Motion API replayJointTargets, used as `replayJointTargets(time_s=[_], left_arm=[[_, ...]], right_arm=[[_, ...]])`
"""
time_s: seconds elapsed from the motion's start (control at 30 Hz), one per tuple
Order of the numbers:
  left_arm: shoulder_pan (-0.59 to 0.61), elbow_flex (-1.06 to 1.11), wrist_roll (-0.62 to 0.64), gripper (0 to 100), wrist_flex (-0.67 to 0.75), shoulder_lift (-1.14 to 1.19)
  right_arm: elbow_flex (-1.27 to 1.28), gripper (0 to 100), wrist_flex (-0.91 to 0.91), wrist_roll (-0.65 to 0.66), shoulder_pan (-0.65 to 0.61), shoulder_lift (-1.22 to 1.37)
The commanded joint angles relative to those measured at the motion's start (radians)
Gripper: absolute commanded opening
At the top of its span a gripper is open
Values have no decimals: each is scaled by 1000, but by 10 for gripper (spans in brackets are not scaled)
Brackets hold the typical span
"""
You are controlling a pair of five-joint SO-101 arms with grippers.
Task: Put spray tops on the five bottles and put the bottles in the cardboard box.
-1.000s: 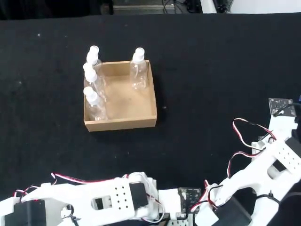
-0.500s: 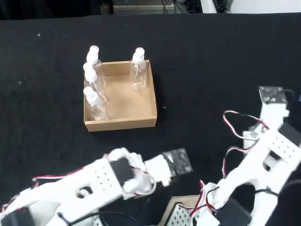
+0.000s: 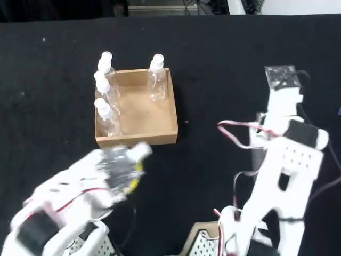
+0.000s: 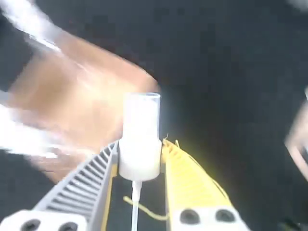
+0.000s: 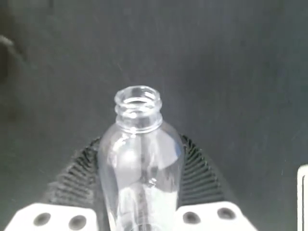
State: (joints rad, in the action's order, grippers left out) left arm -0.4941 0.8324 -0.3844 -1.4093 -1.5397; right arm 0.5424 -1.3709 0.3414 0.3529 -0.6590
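Left gripper point(image 4: 139, 148) clamping spray top point(image 4: 139, 126), right gripper point(image 5: 140, 144) clamping uncapped bottle point(image 5: 137, 109)

Your high view looks down over the black counter point(image 3: 240, 42); wrist views sit close behind the left hand point(image 4: 139, 144) and right hand point(image 5: 139, 142).
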Motion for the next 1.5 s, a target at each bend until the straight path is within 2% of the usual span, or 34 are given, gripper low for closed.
replayJointTargets(time_s=[0.0,0.17,0.37,0.5,0.63,0.77,0.9,1.13,1.37,1.47], left_arm=[[174,-148,49,29,132,-43],[286,-157,232,29,408,-52],[288,-124,308,30,752,-48],[288,-12,364,30,1083,-49],[288,125,370,30,1447,-44],[286,206,370,30,1683,-43],[286,228,370,30,1697,-41],[206,147,364,30,1588,48],[134,140,364,30,1651,167],[102,140,364,30,1628,190]], right_arm=[[-67,11,9,-92,-161,-182],[-67,11,146,-172,-371,-306],[-45,11,316,-255,-557,-323],[31,11,470,-315,-620,-326],[154,11,562,-339,-624,-363],[305,11,692,-338,-626,-461],[440,11,810,-338,-632,-579],[565,11,845,-330,-810,-704],[624,11,845,-330,-818,-736],[651,11,848,-330,-816,-736]])
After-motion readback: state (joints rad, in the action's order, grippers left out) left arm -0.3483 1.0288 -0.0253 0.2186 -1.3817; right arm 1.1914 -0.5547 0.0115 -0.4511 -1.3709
